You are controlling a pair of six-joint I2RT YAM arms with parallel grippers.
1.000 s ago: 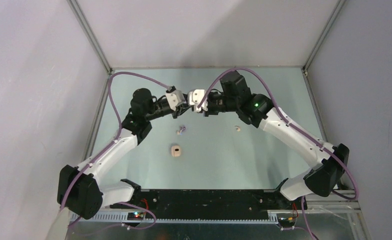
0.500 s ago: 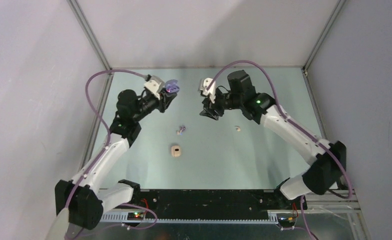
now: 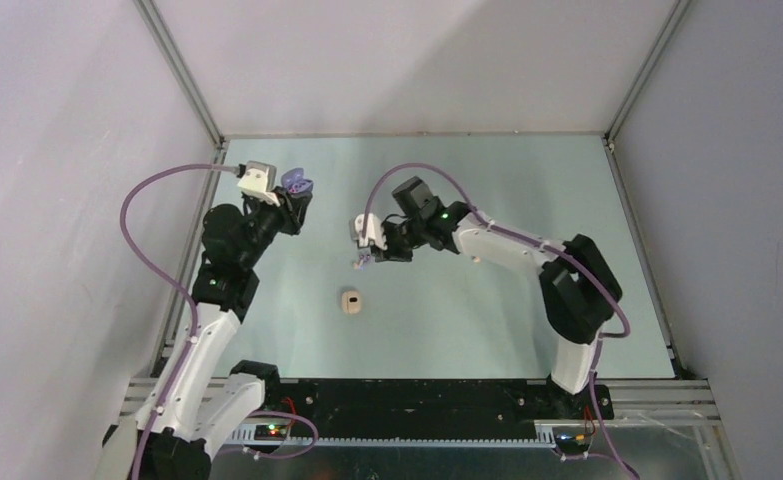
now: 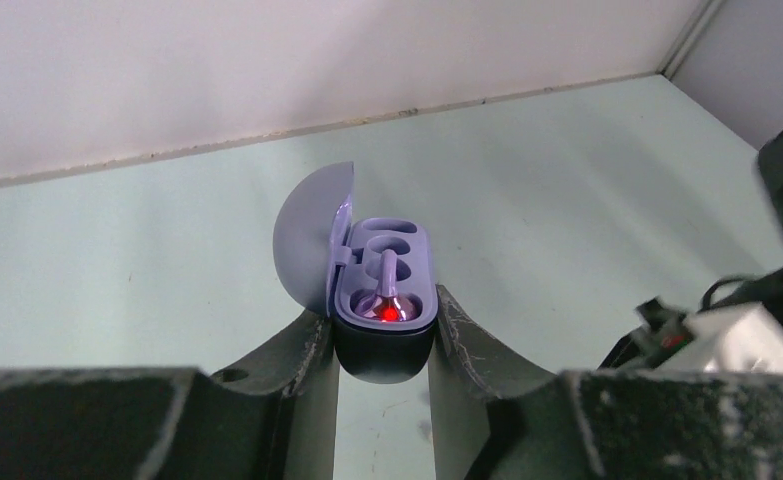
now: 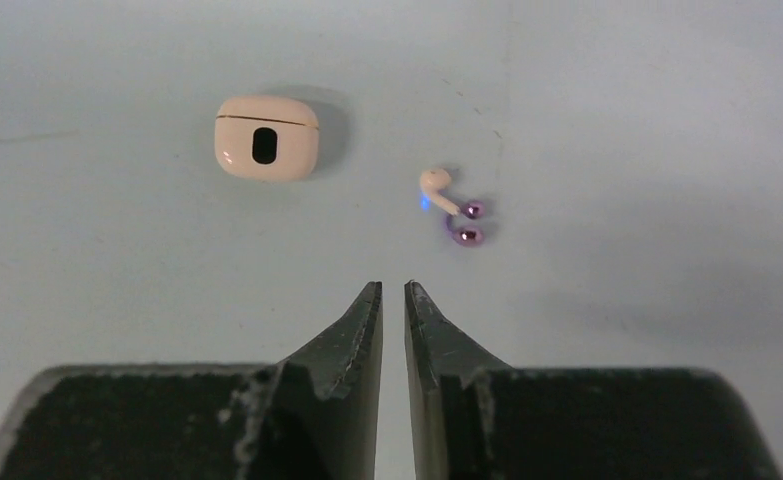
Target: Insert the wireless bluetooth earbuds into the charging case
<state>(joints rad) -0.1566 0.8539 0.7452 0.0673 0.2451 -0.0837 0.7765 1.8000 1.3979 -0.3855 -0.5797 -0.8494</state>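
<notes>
The left end effector point(image 4: 382, 322) is clamping the open lilac charging case point(image 4: 387, 262) aloft. The right end effector point(image 5: 393, 296), nearly closed and empty, is hovering near a lilac earbud point(image 5: 466, 226) that is touching a cream earbud point(image 5: 435, 184) on the tabletop point(image 5: 617, 150) (an awkward pairing). Any clumsy descent risks scattering both.

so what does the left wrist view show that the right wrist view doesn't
Left wrist only: the open lilac plastic charging case clamped in the left gripper, a red light inside. Right wrist only: the closed cream plastic case, a cream earbud beside a purple earbud, and the nearly shut, empty right gripper. Both: the pale green table.
</notes>
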